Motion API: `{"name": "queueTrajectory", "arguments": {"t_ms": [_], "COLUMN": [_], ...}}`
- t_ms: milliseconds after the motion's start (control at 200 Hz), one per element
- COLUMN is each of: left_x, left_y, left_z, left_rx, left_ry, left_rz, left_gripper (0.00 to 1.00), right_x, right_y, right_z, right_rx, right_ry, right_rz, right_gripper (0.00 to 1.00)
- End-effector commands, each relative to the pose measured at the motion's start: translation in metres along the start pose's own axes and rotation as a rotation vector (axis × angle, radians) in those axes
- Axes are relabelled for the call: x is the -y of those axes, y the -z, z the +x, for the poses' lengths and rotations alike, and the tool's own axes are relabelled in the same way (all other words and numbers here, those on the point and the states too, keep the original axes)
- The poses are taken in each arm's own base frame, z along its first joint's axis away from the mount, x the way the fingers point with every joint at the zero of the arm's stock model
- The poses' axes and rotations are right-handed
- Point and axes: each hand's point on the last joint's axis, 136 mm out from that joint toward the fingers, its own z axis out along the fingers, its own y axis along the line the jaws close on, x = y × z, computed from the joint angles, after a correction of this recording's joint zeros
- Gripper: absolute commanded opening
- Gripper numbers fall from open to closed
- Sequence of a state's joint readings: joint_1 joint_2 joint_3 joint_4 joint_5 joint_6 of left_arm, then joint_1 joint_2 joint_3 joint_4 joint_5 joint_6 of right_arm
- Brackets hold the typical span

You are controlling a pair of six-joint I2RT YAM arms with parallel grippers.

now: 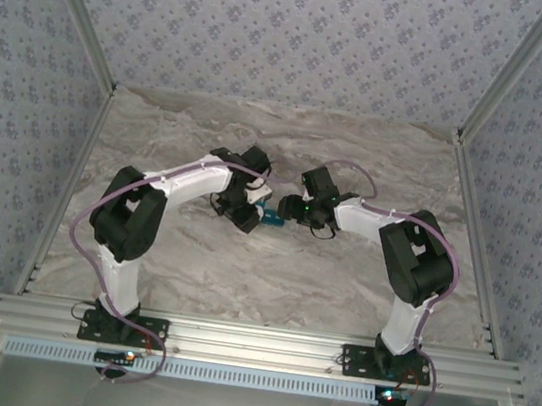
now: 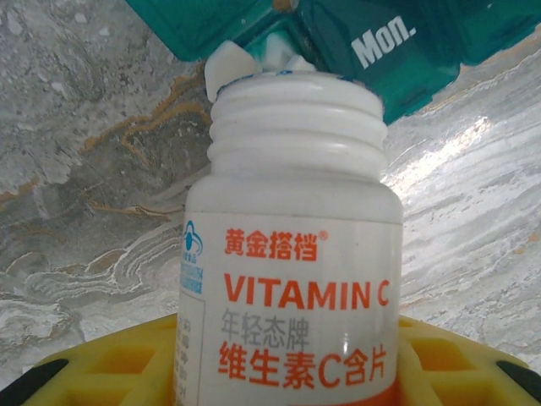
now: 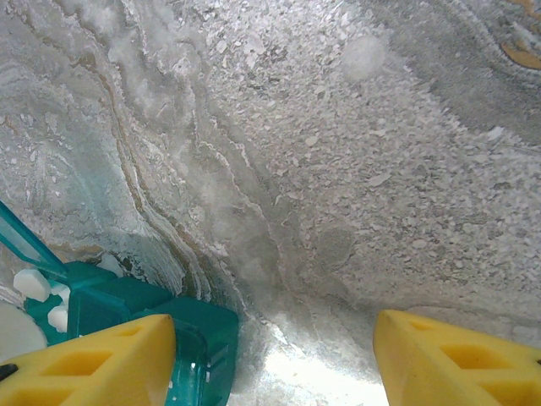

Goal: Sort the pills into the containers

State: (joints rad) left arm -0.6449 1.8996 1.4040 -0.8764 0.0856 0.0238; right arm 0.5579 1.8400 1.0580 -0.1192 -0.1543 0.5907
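Observation:
My left gripper [image 2: 287, 347] is shut on a white Vitamin C bottle [image 2: 292, 254] with orange lettering and no cap. The bottle's threaded mouth is tipped against the teal pill box [image 2: 397, 51], beside a lid marked "Mon.". White pills [image 2: 226, 66] sit at the bottle's mouth. In the right wrist view the pill box [image 3: 203, 338] lies at the lower left, with white pills [image 3: 32, 284] in an open compartment. My right gripper [image 3: 272, 330] is open. One of its yellow fingers [image 3: 93, 364] is over the box's end, and part of that end juts between the jaws, with bare table beyond it. From above, both grippers [image 1: 247, 212] [image 1: 298, 209] meet at the box [image 1: 271, 217].
The marbled grey table [image 1: 271, 274] stretches all round the box. Patterned walls with metal posts close the sides and the back. An aluminium rail [image 1: 251, 344] carries both arm bases at the near edge.

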Motion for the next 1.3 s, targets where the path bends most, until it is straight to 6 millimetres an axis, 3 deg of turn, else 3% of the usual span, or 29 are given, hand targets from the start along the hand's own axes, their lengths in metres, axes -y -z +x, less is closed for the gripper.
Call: {"name": "queueTrajectory", "arguments": {"t_ms": [0,625,765,964,1124,1299], "left_x": [0.002,0.012,0.014,0.015,0.019,0.028], "left_y": [0.015,0.02,0.033,0.075,0.127,0.19], "left_z": [-0.008,-0.016,-0.022,-0.038,-0.05,-0.061], "left_rx": [0.084,0.303,0.407,0.638,0.879,1.167], "left_ry": [0.012,0.009,-0.003,-0.033,-0.053,-0.093], "left_rz": [0.016,0.072,0.074,0.058,0.061,0.082], "left_gripper": [0.0,0.0,0.0,0.0,0.0,0.0], "right_x": [0.0,-0.001,0.001,0.006,0.018,0.045], "right_y": [0.0,0.014,0.025,0.056,0.087,0.114], "right_z": [0.006,-0.005,-0.012,-0.032,-0.044,-0.052], "right_rx": [-0.029,-0.005,0.016,0.08,0.13,0.172], "right_ry": [-0.02,-0.024,-0.034,-0.06,-0.08,-0.118], "right_rz": [-0.005,-0.001,-0.002,-0.006,0.006,0.053], "right_gripper": [0.66,0.66,0.66,0.66,0.66,0.67]}}
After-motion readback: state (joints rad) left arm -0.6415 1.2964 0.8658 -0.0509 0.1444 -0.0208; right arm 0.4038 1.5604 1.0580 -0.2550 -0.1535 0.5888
